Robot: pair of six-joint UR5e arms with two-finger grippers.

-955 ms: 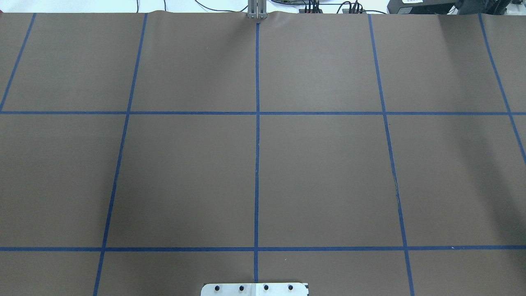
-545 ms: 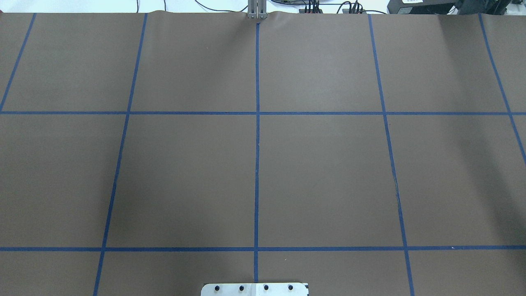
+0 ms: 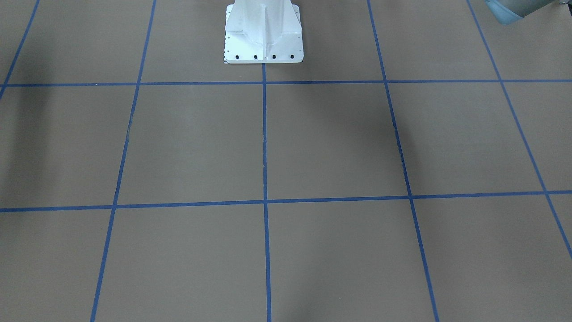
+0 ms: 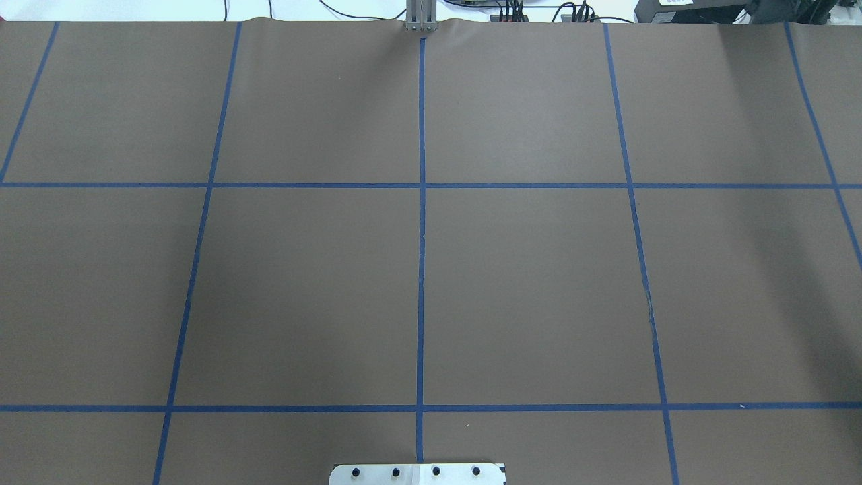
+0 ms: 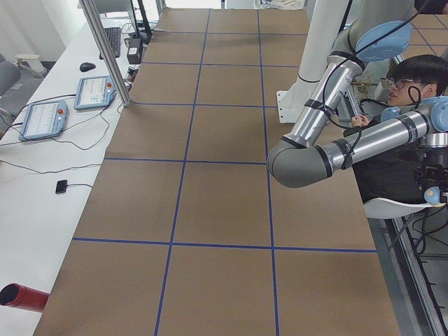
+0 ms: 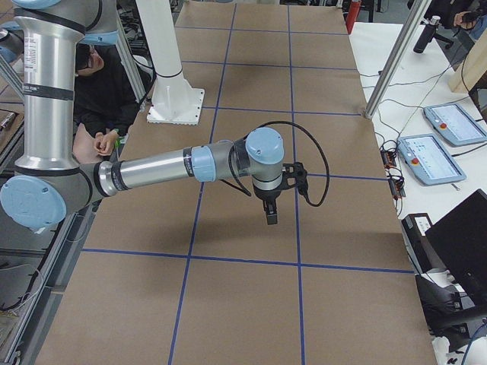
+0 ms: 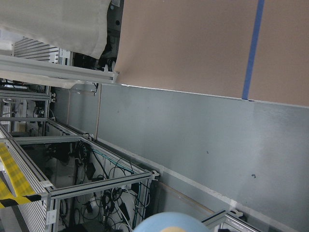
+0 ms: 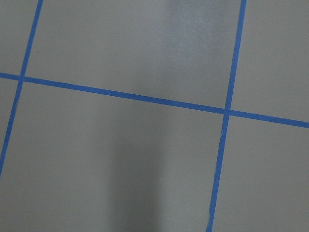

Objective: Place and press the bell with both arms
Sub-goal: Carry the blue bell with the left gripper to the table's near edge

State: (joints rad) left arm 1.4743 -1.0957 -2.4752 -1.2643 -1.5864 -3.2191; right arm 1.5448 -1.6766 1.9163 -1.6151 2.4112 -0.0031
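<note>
**Brown paper tabletop, bell at the left wrist, right jaws unreadable**

Jaw state: cannot tell on the right, since that gripper shows in a side view only and is too small to read; the left is partly open, most likely stopped by something between its fingers. Pointing straight down, the right gripper [image 6: 271,219] hangs above the paper toward the table's right end, roughly midway between the robot-side and operator-side edges, clear of the surface. Its wrist view shows only paper and a tape crossing. Off the robot-side edge near the left end sits the left gripper [image 5: 430,180], beside a seated person [image 5: 402,77] and mostly cut off by the frame. At the bottom edge of the left wrist view is the bell [image 7: 165,224], a light-blue dome with a cream sliver, close under that camera. Reaching out level from the robot-side edge is the right arm [image 6: 152,169]. Over that same edge the left arm [image 5: 308,157] is folded at the elbow. A blue tape grid [image 4: 421,236] crosses the paper [image 4: 525,289]. A white pedestal [image 3: 263,33] is bolted at the middle of the robot-side edge. Two teach pendants [image 5: 95,92] lie past the operator-side edge.
</note>
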